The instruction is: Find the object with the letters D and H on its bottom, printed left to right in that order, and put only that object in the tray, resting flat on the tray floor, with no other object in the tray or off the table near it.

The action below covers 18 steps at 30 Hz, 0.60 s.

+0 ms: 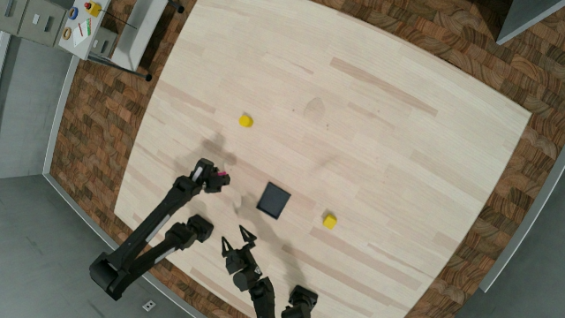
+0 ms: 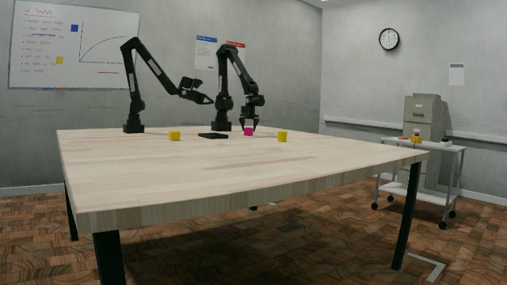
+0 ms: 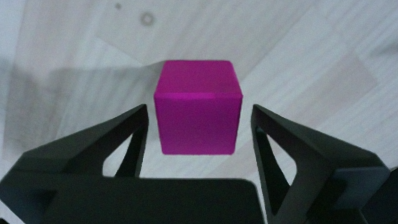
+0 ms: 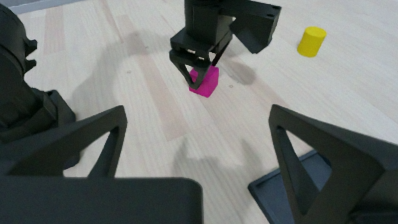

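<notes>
A magenta cube (image 1: 222, 174) (image 2: 248, 131) (image 3: 197, 122) (image 4: 206, 82) stands on the table. My left gripper (image 2: 249, 129) (image 3: 199, 112) is open and points down over it, one finger to each side, with gaps. A black tray (image 1: 274, 200) (image 2: 214, 135) (image 4: 267, 192) is empty. A yellow cylinder (image 1: 245, 121) (image 2: 282, 136) (image 4: 311, 41) and a yellow cube (image 1: 329, 222) (image 2: 174, 135) stand apart from the tray. My right gripper (image 1: 231, 232) (image 4: 197, 112) is open and empty, raised above the table. No letters show; the undersides are hidden.
The left arm's base (image 1: 199, 227) and the right arm's base (image 1: 304, 297) stand at the table edge. In the top view, the right gripper hangs between the left arm's base and the tray, near the left arm.
</notes>
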Each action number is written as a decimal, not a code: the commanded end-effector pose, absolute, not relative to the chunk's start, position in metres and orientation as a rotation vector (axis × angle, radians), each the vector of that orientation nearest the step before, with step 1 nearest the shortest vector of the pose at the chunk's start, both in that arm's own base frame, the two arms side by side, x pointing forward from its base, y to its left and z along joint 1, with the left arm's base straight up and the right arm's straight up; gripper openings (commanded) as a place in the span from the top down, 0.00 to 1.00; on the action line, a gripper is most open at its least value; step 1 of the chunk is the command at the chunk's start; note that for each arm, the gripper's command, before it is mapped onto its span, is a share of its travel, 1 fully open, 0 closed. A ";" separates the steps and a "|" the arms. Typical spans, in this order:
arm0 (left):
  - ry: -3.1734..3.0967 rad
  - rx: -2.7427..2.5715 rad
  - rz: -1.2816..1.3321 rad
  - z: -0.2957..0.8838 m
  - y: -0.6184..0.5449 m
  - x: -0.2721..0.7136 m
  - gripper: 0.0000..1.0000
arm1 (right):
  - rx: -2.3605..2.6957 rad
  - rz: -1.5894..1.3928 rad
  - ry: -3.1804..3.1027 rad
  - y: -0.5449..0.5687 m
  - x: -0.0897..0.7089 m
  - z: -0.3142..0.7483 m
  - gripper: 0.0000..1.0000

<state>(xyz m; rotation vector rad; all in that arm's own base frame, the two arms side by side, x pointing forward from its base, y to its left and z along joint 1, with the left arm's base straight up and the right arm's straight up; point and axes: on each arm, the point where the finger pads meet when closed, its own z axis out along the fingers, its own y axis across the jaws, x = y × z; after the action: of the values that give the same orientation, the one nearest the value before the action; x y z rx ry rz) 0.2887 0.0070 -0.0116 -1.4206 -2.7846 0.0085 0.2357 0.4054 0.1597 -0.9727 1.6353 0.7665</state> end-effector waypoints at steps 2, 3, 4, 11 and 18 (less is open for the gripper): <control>-2.790 -1.438 -0.001 -0.022 0.009 0.295 0.33 | -0.951 0.765 1.656 0.408 0.236 0.151 0.00; -2.790 -1.438 -0.001 -0.022 0.009 0.295 0.33 | -0.951 0.765 1.656 0.408 0.236 0.151 0.00; -2.793 -1.439 -0.003 -0.023 0.009 0.296 0.35 | -0.948 0.762 1.658 0.406 0.236 0.148 0.00; -2.786 -1.436 0.003 -0.031 0.008 0.289 0.44 | -0.938 0.763 1.657 0.405 0.233 0.140 0.00; -2.814 -1.445 -0.022 -0.023 0.007 0.307 0.61 | -0.923 0.765 1.650 0.402 0.230 0.133 0.00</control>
<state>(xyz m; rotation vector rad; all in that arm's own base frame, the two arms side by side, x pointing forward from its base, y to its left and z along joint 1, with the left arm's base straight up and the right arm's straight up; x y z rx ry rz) 0.2858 0.0071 -0.0287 -1.4243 -2.7807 0.0096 0.2365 0.3970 0.1303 -0.9422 1.6846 0.7319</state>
